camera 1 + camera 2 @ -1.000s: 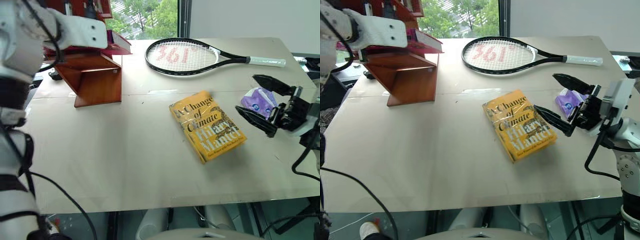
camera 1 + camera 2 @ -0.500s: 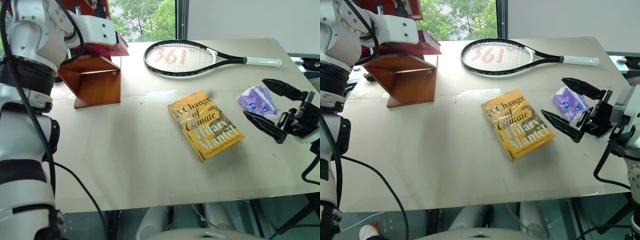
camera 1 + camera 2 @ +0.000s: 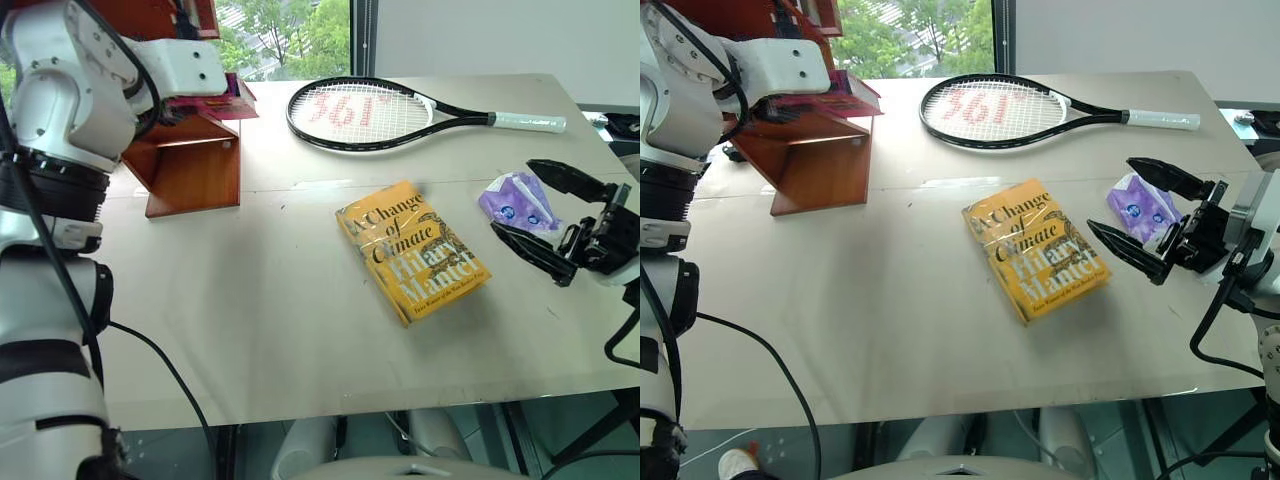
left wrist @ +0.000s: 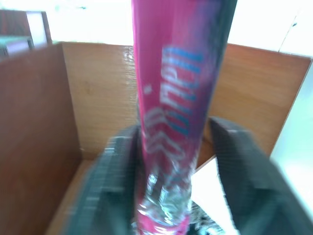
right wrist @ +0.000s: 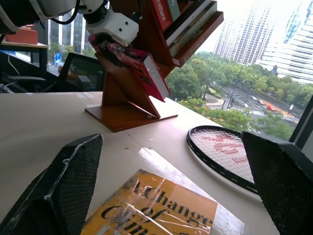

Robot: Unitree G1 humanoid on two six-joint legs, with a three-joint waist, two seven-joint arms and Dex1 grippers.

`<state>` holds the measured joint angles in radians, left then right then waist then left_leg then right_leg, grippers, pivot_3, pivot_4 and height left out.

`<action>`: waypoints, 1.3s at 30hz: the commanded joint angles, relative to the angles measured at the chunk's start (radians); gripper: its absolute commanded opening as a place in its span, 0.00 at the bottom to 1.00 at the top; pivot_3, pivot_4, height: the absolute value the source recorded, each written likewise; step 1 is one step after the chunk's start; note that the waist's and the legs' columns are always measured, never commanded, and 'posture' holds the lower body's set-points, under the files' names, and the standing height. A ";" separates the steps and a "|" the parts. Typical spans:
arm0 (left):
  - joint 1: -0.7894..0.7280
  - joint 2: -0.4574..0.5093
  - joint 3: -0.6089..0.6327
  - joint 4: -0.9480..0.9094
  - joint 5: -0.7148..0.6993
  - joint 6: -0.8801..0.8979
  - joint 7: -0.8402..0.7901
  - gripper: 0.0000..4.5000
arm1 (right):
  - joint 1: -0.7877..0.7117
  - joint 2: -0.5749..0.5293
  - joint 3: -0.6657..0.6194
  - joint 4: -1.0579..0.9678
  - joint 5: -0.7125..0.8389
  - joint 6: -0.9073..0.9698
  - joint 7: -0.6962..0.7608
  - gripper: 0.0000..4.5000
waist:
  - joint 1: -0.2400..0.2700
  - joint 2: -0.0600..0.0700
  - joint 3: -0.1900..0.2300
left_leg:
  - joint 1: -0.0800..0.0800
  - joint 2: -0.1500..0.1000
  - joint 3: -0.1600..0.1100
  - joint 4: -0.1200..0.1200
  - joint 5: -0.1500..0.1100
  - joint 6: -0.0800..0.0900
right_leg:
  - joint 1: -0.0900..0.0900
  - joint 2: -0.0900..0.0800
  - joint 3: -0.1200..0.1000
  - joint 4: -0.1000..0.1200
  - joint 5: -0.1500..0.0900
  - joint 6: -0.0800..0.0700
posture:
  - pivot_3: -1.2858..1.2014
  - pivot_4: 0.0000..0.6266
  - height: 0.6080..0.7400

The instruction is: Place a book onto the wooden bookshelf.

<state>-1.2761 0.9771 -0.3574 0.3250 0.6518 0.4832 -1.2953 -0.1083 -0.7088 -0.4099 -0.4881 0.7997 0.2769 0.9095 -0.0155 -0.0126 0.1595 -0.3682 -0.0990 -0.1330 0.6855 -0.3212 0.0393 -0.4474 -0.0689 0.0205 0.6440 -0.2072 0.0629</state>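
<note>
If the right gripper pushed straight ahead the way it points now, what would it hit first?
Probably the yellow book lying just ahead of the open right gripper; if the fingers pass above it, the way looks free toward the wooden bookshelf.

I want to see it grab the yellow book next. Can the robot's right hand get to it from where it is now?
Probably yes. The right gripper hangs open just beside the yellow book, which lies flat on the table with nothing on top. Only the purple packet sits near, behind the gripper, not between them.
</note>
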 commanded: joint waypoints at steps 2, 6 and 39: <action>0.045 0.060 0.152 -0.251 -0.121 0.152 -0.122 0.99 | 0.005 -0.015 -0.043 -0.017 0.018 -0.014 0.008 1.00 | 0.001 0.000 0.000 | -0.001 0.000 0.000 0.000 0.000 0.000 | -0.001 -0.001 -0.001 -0.001 0.000 0.000 | 0.52 0.24 1.00; 0.135 0.000 0.404 -0.541 -0.423 0.317 -0.209 0.99 | -0.019 -0.029 -0.053 0.005 0.035 -0.004 0.010 1.00 | 0.003 0.000 0.000 | -0.001 0.000 -0.001 0.001 0.000 0.000 | 0.000 -0.001 -0.001 -0.001 0.000 0.000 | 0.52 0.24 1.00; 1.296 -0.455 0.687 -0.873 -1.023 0.029 0.325 0.99 | 0.243 -0.144 -0.258 -0.108 0.192 0.244 -0.097 1.00 | 0.039 -0.001 -0.003 | 0.006 0.001 0.001 0.000 0.000 0.000 | 0.008 -0.001 0.000 -0.003 0.001 -0.002 | 0.52 0.24 1.00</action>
<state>-0.0133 0.5014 0.2958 -0.5311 -0.3399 0.5434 -0.9579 0.0781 -0.8454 -0.5951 -0.5931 1.0458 0.5399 0.7587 0.0230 -0.0132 0.1567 -0.3615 -0.0978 -0.1322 0.6857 -0.3215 0.0394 -0.4397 -0.0702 0.0210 0.6408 -0.2061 0.0610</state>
